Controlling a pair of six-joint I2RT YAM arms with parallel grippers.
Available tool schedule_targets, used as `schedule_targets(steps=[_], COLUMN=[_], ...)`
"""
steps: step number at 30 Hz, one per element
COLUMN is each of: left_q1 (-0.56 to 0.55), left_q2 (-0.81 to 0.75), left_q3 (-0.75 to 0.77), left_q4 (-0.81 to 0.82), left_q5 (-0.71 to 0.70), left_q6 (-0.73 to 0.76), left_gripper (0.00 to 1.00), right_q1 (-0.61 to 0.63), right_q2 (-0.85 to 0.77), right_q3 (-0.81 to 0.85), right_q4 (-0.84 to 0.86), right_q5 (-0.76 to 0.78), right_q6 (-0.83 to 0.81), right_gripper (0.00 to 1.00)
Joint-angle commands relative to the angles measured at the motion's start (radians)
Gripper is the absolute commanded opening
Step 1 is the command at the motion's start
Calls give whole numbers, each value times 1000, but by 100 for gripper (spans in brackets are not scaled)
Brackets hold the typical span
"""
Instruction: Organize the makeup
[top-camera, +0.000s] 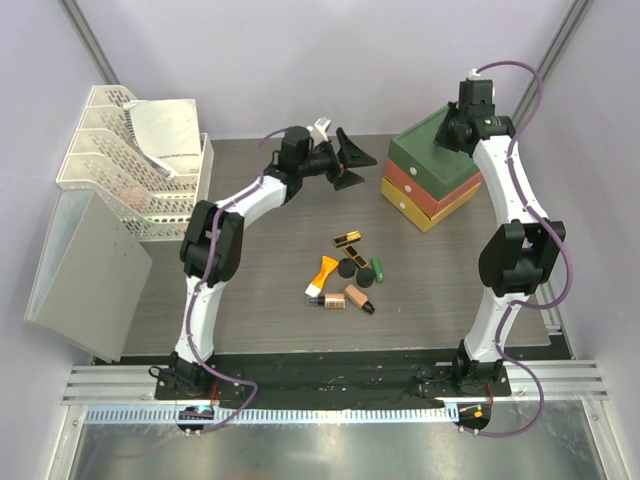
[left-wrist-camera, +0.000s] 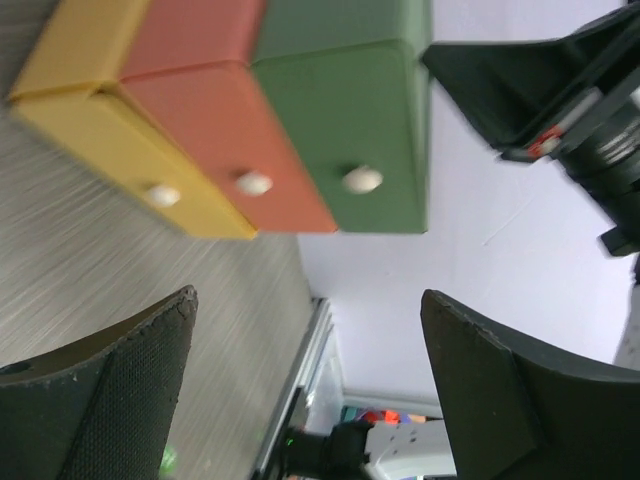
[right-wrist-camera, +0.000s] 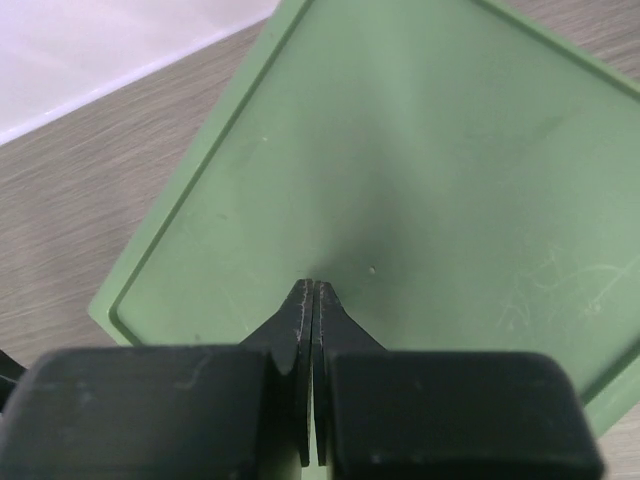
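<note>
The makeup lies in a cluster at the table's middle: an orange tube with white cap (top-camera: 322, 274), two peach bottles with black caps (top-camera: 347, 299), two black-gold sticks (top-camera: 347, 239) (top-camera: 356, 255), two black round compacts (top-camera: 346, 267) (top-camera: 365, 276) and a green tube (top-camera: 378, 270). My left gripper (top-camera: 352, 163) is open and empty, held at the back of the table, left of the drawer box; its fingers (left-wrist-camera: 120, 390) frame the box's knobbed fronts. My right gripper (right-wrist-camera: 313, 287) is shut and empty, its tips down over the box's green lid (right-wrist-camera: 400, 170).
The stacked green, orange and yellow drawer box (top-camera: 435, 172) stands at the back right, its drawers shut, also in the left wrist view (left-wrist-camera: 250, 130). White wire trays (top-camera: 130, 160) and a grey box (top-camera: 85, 265) stand at the left.
</note>
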Motion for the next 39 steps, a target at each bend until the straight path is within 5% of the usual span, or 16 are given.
schedule_targets(steps=[1, 6, 15, 20, 39], left_q1=[-72, -123, -161, -161, -158], left_q2=[66, 197, 272, 319, 365], left_q3=[243, 452, 483, 506, 567], left_q4=[12, -120, -45, 15, 102], left_q5=[27, 4, -18, -29, -68], left_q6=[-33, -31, -138, -207, -272], left_gripper=[89, 77, 65, 38, 46], right_q1=[4, 5, 5, 3, 3], right_q2=[-7, 5, 13, 25, 54], right_q3=[0, -49, -81, -81, -88], right_q4=[-54, -54, -43, -40, -38], right_q5=[37, 14, 5, -4, -36], right_q6=[-22, -14, -8, -10, -20], right_gripper=[1, 1, 1, 1, 1])
